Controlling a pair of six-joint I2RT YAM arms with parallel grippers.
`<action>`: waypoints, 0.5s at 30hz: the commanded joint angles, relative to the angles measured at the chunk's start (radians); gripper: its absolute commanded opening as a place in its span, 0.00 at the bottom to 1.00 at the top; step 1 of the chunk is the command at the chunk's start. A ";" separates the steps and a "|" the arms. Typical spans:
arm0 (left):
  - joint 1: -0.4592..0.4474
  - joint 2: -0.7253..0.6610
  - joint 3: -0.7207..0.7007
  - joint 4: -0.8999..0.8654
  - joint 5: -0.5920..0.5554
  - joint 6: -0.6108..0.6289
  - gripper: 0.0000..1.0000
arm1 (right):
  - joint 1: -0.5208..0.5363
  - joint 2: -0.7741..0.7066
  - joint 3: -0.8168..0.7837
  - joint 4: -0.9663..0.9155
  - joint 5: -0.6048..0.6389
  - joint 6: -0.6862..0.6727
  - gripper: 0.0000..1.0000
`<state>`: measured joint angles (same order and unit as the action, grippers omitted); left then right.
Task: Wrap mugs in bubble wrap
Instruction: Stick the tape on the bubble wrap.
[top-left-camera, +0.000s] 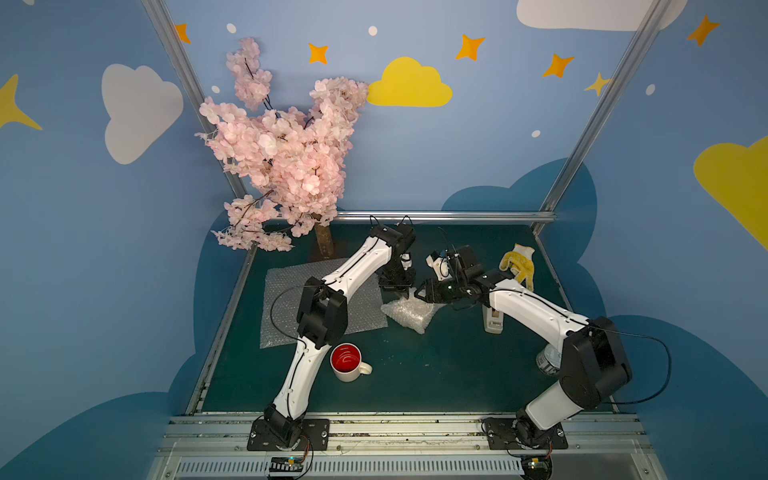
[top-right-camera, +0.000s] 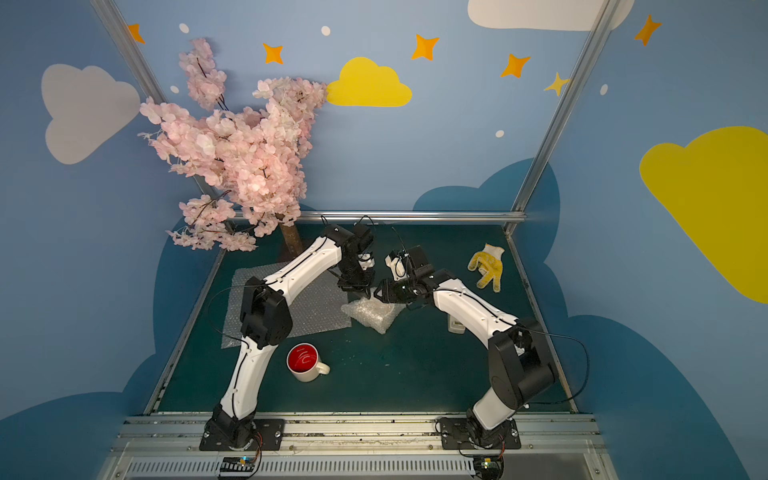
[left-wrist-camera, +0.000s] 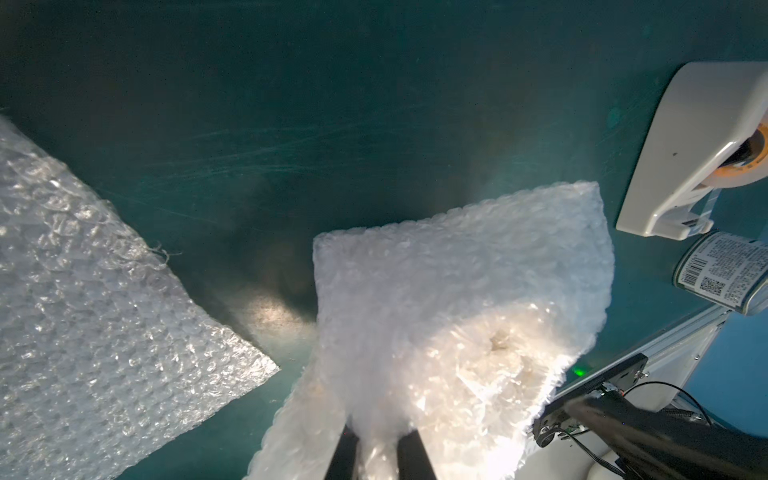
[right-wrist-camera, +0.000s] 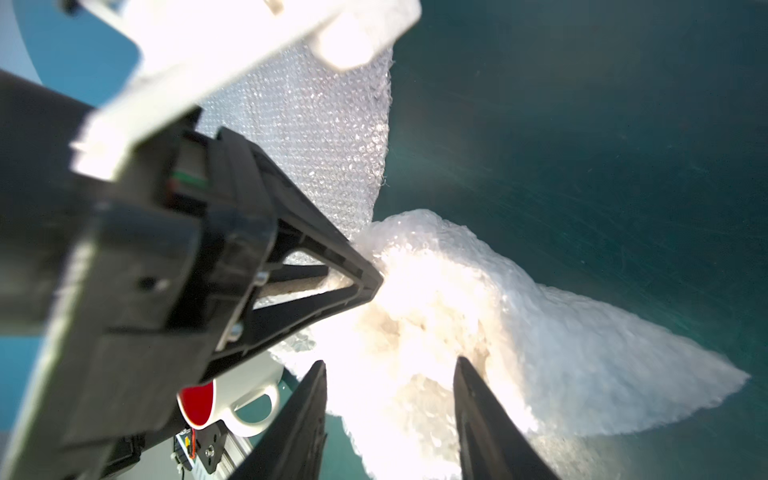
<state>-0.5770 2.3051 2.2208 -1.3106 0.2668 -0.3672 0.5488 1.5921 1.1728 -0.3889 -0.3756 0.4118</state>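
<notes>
Bundle: bubble-wrap bundle (top-left-camera: 409, 313) sits mid-table, a cream shape showing through the film.
Left gripper (left-wrist-camera: 378, 451): clenched on a fold of the bundle's film.
Right gripper (right-wrist-camera: 388, 399): jaws parted, straddling the bundle's edge, gripping nothing.
Flat sheet (top-left-camera: 286, 291): spread under the left arm, beside the bundle.
Red-lined mug (top-left-camera: 347, 361): upright, unwrapped, nearer the front rail.

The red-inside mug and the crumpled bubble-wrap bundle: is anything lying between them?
Only a corner of the flat sheet. In both top views mostly bare green tabletop separates the mug from the bundle.
</notes>
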 joint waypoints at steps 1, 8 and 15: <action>0.004 0.013 0.020 0.002 0.017 0.004 0.15 | -0.019 -0.037 -0.022 0.025 -0.073 0.007 0.49; 0.011 -0.007 0.028 0.016 0.034 0.006 0.20 | -0.057 -0.096 -0.065 0.073 -0.167 0.015 0.49; 0.021 -0.027 0.042 0.016 0.041 0.019 0.31 | -0.104 -0.139 -0.109 0.120 -0.285 0.047 0.50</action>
<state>-0.5659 2.3058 2.2356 -1.3041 0.2909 -0.3618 0.4549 1.4822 1.0832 -0.3019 -0.5896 0.4423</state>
